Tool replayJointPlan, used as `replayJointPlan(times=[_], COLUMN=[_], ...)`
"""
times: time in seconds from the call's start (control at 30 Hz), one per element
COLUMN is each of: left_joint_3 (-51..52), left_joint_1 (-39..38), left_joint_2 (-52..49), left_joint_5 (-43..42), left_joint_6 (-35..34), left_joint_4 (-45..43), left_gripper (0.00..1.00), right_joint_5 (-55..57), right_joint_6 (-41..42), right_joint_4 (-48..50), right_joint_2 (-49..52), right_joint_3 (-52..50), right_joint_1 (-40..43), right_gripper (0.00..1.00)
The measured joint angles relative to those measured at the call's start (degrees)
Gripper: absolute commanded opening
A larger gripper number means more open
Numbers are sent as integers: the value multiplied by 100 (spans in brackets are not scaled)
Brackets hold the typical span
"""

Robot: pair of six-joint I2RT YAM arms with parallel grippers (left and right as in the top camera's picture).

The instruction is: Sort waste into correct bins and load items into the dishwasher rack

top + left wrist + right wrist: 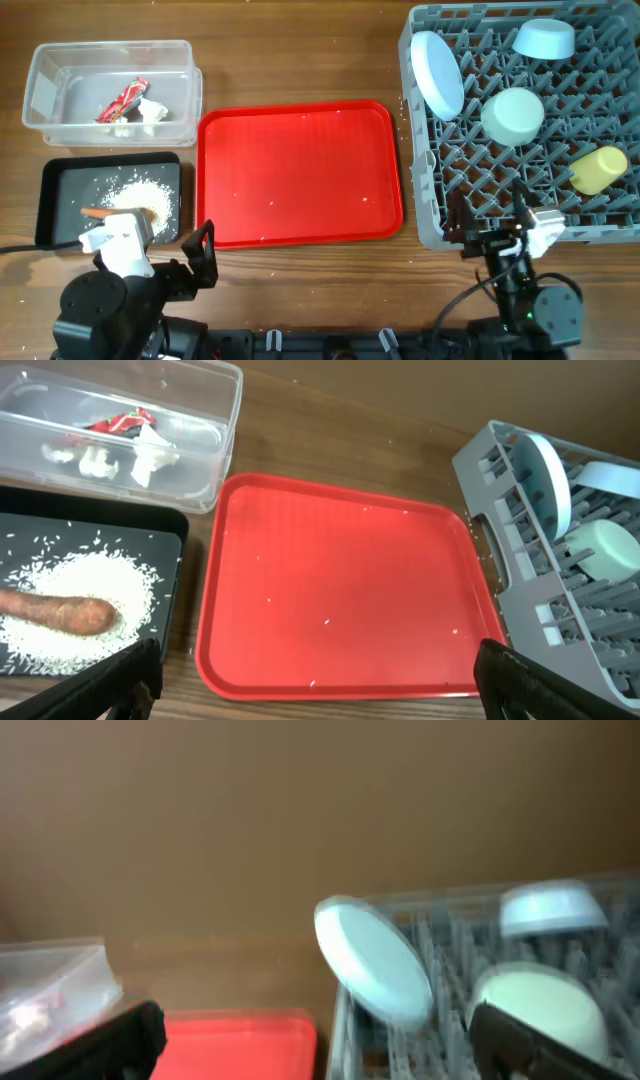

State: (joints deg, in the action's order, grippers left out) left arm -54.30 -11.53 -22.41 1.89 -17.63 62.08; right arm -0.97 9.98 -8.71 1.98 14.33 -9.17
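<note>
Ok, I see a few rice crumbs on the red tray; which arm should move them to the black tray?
Left. The left hand sits open at the red tray's near-left corner beside the black tray, crumbs in its wrist view. The right hand is over at the dishwasher rack's front edge.

From here the worktop [300, 50] reads as brown wood with a visible grain, fairly matt. The red serving tray [340, 590] is glossy moulded plastic. The tub [40, 100] is clear, smooth plastic, and the black tray [60, 200] looks matt. The rack [500, 200] is dull grey plastic. I'd call the plate [437, 75] smooth and satin, and the wrapper [122, 100] crinkled.
</note>
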Motion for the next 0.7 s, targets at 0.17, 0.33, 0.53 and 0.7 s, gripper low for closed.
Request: replayJointPlan(times=[0.17, 0.33, 0.53, 0.7], left_joint_3=[4, 4, 4, 4], left_joint_1=[0, 0, 0, 0], left_joint_2=[-2, -2, -2, -2], left_joint_5=[0, 0, 0, 0], left_joint_6=[0, 0, 0, 0], left_joint_4=[2, 2, 2, 2], left_gripper=[100, 100, 100, 100], right_joint_5=[-2, -323, -501, -503], right_joint_6=[2, -874, -1034, -1036], right_joint_4=[1703, 931, 892, 892], right_joint_2=[-90, -122, -122, -122], right_joint_3=[-1311, -1397, -1399, -1399], right_joint_1=[0, 0, 0, 0], right_gripper=[100, 100, 100, 100])
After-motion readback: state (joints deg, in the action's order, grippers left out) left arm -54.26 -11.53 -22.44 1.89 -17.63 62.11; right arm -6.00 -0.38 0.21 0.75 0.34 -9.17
